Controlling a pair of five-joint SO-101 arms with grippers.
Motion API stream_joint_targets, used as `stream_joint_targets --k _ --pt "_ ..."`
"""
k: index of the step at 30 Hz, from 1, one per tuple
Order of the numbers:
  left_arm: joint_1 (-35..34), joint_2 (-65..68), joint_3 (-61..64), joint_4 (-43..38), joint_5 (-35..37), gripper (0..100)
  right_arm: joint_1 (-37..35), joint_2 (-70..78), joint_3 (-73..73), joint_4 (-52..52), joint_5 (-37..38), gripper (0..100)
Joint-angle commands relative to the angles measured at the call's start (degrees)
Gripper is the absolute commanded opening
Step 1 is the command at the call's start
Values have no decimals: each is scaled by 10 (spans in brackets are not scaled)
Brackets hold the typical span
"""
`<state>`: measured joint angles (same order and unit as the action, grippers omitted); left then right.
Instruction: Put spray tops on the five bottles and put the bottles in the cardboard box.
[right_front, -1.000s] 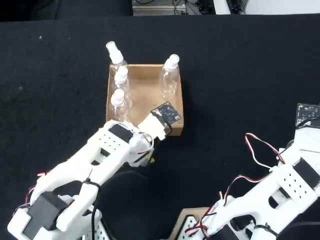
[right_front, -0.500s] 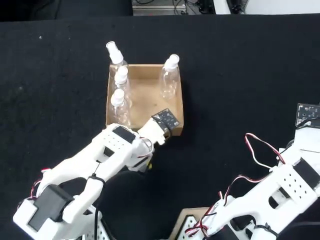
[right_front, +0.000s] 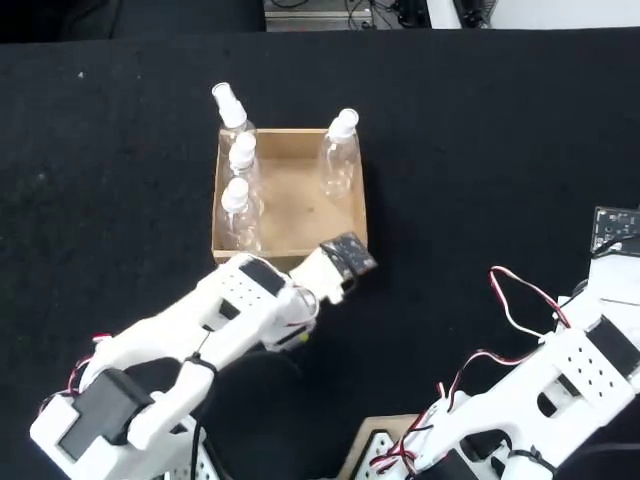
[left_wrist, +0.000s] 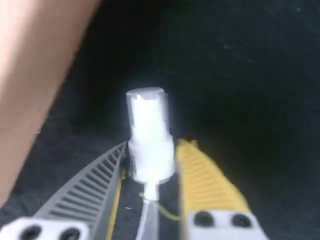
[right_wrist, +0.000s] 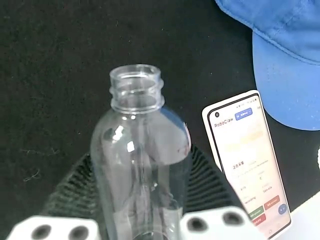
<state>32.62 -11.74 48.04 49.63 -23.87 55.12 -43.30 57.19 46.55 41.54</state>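
Closing left jaws around spray top (left_wrist: 150, 142), holding bottle (right_wrist: 136, 150) in right jaws

There are four bottles with spray tops (right_front: 232, 112) (right_front: 243, 158) (right_front: 238, 210) (right_front: 338, 155), one bottle with no top (right_wrist: 137, 160) and one loose spray top (left_wrist: 149, 145). There is one cardboard box (right_front: 290, 132), one phone (right_wrist: 247, 160), one blue cap (right_wrist: 285, 55) and two robot arms (right_front: 200, 340) (right_front: 560, 380).
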Motion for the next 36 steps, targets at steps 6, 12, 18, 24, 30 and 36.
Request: stream_joint_targets --k 6,12,18,24,30,36 --pt "27 -85 -46 158 -7 84 13 -25 -3 -18 4 11" --pt "10 -99 28 161 -55 148 10 -26 -3 -16 4 11" --pt "14 -99 43 135 -60 253 10 -27 -3 -15 4 11" --pt "10 -99 52 121 -98 212 13 -28 -4 -17 4 11" --pt "14 -99 79 120 -100 174 9 -28 -8 -14 4 11" --pt "17 -106 68 119 -80 70 -11 -29 -16 -7 0 11"
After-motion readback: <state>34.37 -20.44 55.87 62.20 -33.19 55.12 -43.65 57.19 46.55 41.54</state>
